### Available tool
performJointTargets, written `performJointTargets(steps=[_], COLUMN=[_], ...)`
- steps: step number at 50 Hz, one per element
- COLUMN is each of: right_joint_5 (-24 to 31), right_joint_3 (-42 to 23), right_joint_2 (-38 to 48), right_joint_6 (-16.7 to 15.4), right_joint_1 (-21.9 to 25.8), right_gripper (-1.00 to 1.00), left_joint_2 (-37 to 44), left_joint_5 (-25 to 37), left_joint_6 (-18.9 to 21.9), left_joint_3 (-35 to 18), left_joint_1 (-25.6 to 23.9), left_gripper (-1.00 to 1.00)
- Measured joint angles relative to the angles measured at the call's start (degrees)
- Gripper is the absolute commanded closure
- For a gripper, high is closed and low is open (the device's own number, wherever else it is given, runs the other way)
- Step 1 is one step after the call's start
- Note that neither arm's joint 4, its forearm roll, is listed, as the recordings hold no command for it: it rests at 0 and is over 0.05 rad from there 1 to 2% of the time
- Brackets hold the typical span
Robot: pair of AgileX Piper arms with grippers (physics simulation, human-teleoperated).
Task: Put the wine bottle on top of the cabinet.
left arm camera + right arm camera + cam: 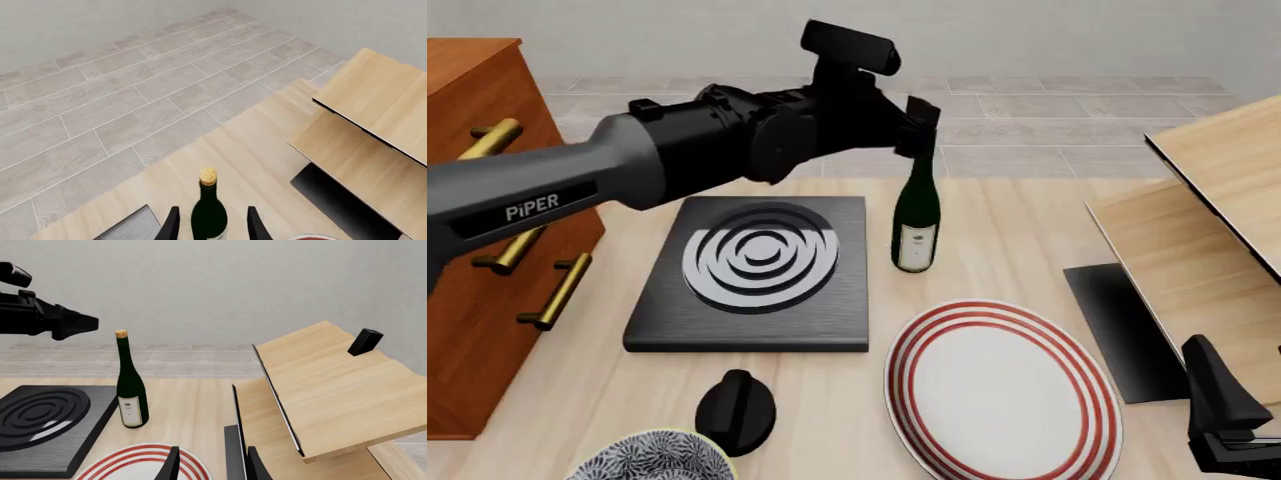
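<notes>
Wine bottle (916,222) upright on desk (1001,230), frame centre; left end effector (916,128) spread, straddling neck, ungripped.

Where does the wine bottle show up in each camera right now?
Left wrist view: wine bottle at the lower edge, between the open left gripper's fingers.
Front view: upright at centre, right of the black stove plate.
Right wrist view: left of centre, standing beside that same stove plate.

Dark green wine bottle (916,215), white label; red-ringed white plate (1004,390).
</notes>
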Motion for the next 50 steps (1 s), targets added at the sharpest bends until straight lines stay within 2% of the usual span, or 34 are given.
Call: performJointTargets(steps=[14,35,50], right_joint_5=[0.0,0.0,0.0], right_joint_3=[0.0,0.0,0.0], right_joint_2=[0.0,0.0,0.0], right_joint_6=[0.0,0.0,0.0], right_joint_1=[0.0,0.0,0.0], right_gripper=[-1.00,-1.00,-1.00], left_joint_2=[1.7,5.8,9.6], left_joint_5=[-2.0,-6.3,-5.1], left_joint_6=[1.2,-0.4,-1.4], left_joint_3=[1.0,1.2,-3.8], left_joint_1=[1.0,0.7,1.3], left_gripper=[-1.00,-1.00,-1.00])
